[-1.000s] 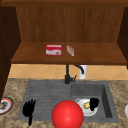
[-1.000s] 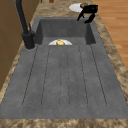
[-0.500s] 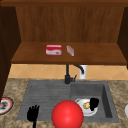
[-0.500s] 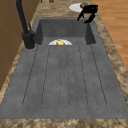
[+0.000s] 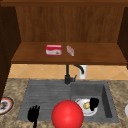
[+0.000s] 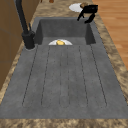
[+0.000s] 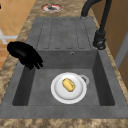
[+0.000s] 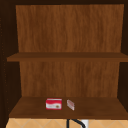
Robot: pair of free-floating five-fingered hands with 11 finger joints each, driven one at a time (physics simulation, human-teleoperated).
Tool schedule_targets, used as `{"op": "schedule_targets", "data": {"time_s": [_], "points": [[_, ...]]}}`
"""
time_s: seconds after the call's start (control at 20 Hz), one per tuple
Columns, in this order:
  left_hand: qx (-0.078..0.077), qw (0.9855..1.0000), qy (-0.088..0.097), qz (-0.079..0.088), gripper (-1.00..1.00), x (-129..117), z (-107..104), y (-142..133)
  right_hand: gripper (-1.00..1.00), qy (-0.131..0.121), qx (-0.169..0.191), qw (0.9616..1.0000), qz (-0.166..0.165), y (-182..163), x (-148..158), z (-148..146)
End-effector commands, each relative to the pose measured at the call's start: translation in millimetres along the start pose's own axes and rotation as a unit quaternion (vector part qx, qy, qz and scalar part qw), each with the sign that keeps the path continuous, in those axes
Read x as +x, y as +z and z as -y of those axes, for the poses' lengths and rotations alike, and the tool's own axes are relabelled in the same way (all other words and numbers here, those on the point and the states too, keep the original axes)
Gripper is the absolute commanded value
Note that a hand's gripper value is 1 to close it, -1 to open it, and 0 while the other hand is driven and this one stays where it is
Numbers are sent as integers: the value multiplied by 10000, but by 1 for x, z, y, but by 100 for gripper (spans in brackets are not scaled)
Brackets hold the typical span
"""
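At the far left of the front view, a round plate with a red rim (image 5: 5, 105) lies on the speckled stone worktop (image 5: 15, 87), at about nine o'clock from the grey sink (image 5: 50, 92). The left hand (image 5: 33, 114) hangs over the ribbed draining board at the sink's seven o'clock corner, fingers straight and spread upward, released and grasping nothing. Just right of it, a large glossy red ball (image 5: 67, 115) sits at the sink's front edge, at six o'clock. In the basin, a round white plate (image 7: 68, 87) carries a small yellow piece of food (image 7: 68, 85). The right hand (image 7: 25, 55) hovers above the basin's front wall, at about ten o'clock from that white plate in the right side view, its fingers loosely bent and pointing down, holding nothing. The black curved tap (image 5: 68, 75) stands at the sink's twelve o'clock. Above, on the lower wooden shelf (image 8: 100, 107), a red and white box (image 8: 53, 104) lies beside a smaller reddish packet (image 8: 70, 104).
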Motion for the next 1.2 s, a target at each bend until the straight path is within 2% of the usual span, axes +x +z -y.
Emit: {"op": "schedule_targets", "data": {"time_s": [0.0, 0.15, 0.2, 0.3, 0.4, 0.55, 0.8, 0.95, 1.15], "points": [[0, 10000, 0, 0, -100, 0, 0, -1, 0, 0, 0, 10000, 0, 0, 0, 0], [2, 10000, 0, 1, -100, 0, 0, 0, 0, 0, 0, 10000, 0, 0, 0, 0], [2, 10000, 0, 1, 0, 0, 0, 0, -100, 0, 0, 10000, 0, 0, 0, 0], [-55, 10000, -48, 32, 0, 0, 0, 0, -100, -18, 31, 10000, 26, -7, 3, -1], [-30, 10000, -90, 16, 0, 0, 0, 0, -100, 85, 26, 9999, 106, -18, 7, -5], [-8, 9999, -139, 2, 0, 0, 0, 0, -100, 94, 51, 9997, 208, -29, 8, -9], [17, 9998, -191, -15, 0, -1, 0, -1, -100, 217, 167, 9994, 211, -58, 25, -24], [29, 9998, -210, -22, 0, -1, 0, -1, -100, 268, 218, 9991, 229, -76, 33, -43], [40, 9997, -226, -30, 0, -1, 0, -1, -100, 234, 289, 9980, 518, -96, 37, -69]]}}
